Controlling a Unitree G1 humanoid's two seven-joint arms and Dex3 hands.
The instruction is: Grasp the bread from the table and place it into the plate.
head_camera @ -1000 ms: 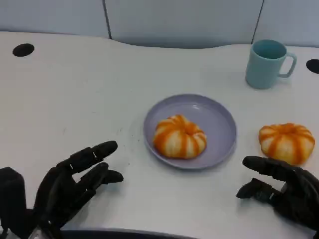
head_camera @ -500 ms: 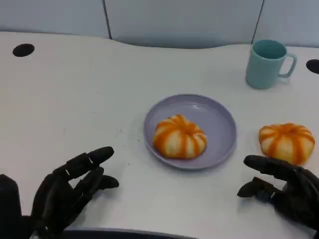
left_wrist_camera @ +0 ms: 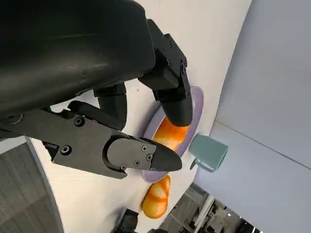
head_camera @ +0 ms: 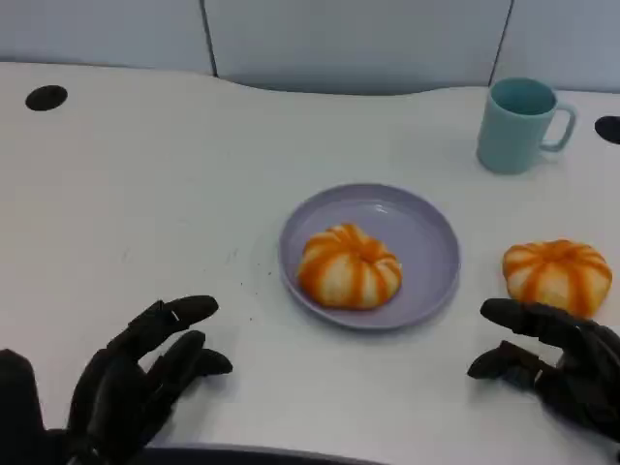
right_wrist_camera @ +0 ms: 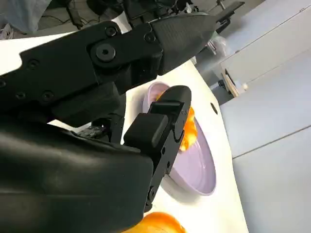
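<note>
Bread, two pieces of it: one orange-striped bun (head_camera: 349, 267) lies inside the purple plate (head_camera: 426, 228) at the centre of my head view, and a second bun (head_camera: 557, 276) sits on the white table (head_camera: 145, 194) at the right of the frame, well clear of the plate's rim.

My right hand (head_camera: 557, 373) shows at the lower right, cut off by the frame edge. Its fingers (head_camera: 523, 318) are spread with nothing in them, and their tips lie just below the second bun; I cannot tell whether they touch it. My left hand (head_camera: 136, 378) is at the lower left, partly cut off by the bottom edge, fingers apart and holding nothing, on bare table to the lower left of the plate.

From the left wrist view the hand's black shell and fingers (left_wrist_camera: 141, 155) cover most of the plate, but I make out much of the plated bun and the whole second one. The right wrist view shows less: the fingers (right_wrist_camera: 160, 121) hide most of the plated bun, and the second bun is a sliver at the bottom edge.

A pale teal mug (head_camera: 520, 124) stands upright at the upper right, handle pointing right, apart from everything. Dark round holes (head_camera: 46, 97) in the tabletop sit at the upper left and far right edge. Grey wall panels (head_camera: 349, 39) run along the top.
</note>
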